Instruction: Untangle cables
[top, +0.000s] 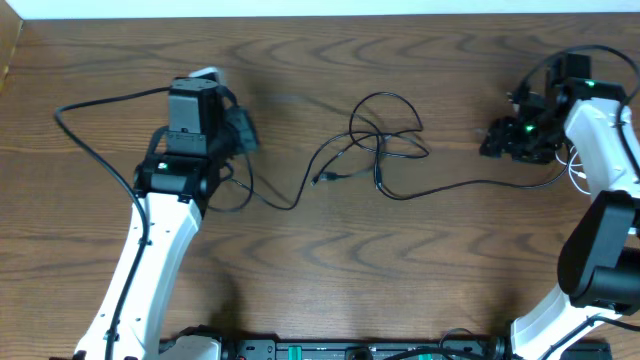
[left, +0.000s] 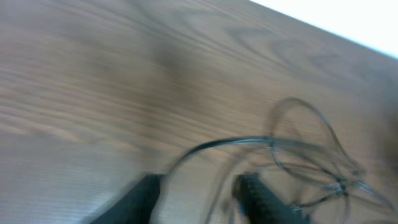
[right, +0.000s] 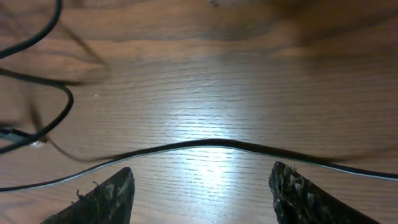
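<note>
The left gripper (left: 199, 185) has its jaws partly apart, and a thin black strand runs up from the gap, unclamped. The right gripper (right: 202, 173) is spread wide above another black strand and grips nothing. The cables (top: 385, 140) form a loose knot of thin black loops between the two grippers, with strands trailing off to either side of the knot. Under the knot is a dark wood-grain table (top: 300, 260), and beyond it a white strip (top: 300, 8).

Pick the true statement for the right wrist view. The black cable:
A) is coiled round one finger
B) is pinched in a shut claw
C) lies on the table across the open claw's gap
C: the black cable runs flat over the table, crossing in front of the right claw, whose fingers stand wide apart and pinch nothing.
</note>
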